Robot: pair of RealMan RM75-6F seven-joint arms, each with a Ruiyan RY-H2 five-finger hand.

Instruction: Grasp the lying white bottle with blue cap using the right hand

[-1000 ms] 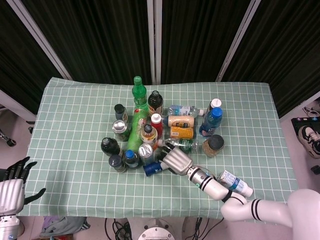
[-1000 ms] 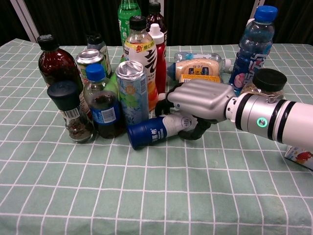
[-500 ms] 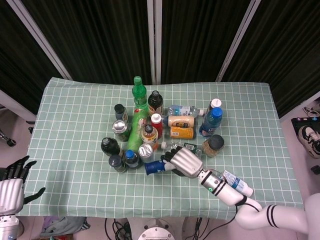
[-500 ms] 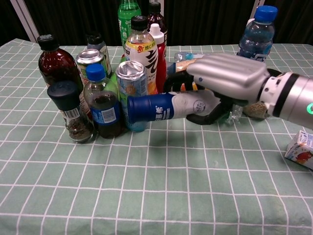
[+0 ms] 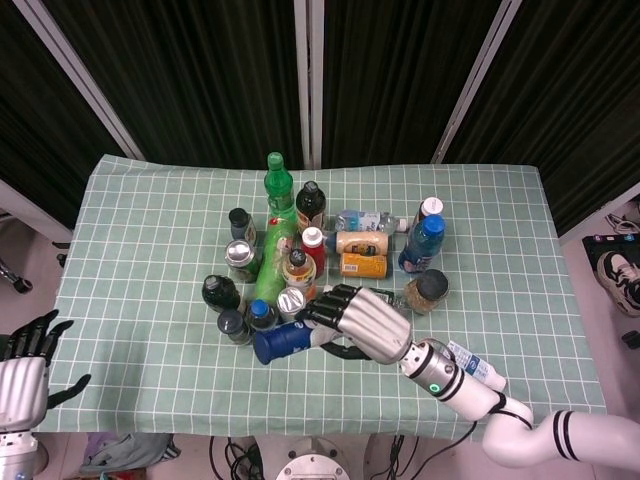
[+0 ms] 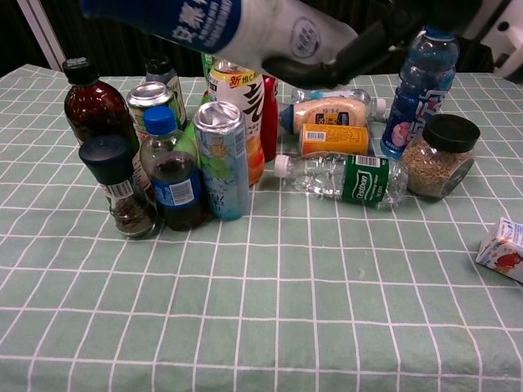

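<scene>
Two hands show, and from the left the first is the left hand (image 5: 22,375), idle off the table's near-left corner with fingers spread and nothing in them. Next comes the standing cluster: a dark bottle (image 6: 91,108), a grinder (image 6: 118,186), a silver can (image 6: 221,159), all unmoved since a second ago. Above them hangs the white bottle (image 6: 245,22), blue cap pointing left; a second ago it lay on the green checked cloth (image 6: 261,327) beside the can, half a second ago it was just clear of it, and now it is up at the top edge of the chest view, well off the table. The right hand (image 5: 362,320) wraps it, fingers curled over the white body. With it gone, a clear bottle (image 6: 343,176) with a green label lies uncovered behind where it was. The grasp looks made, and what remains is only keeping a firm hold.
</scene>
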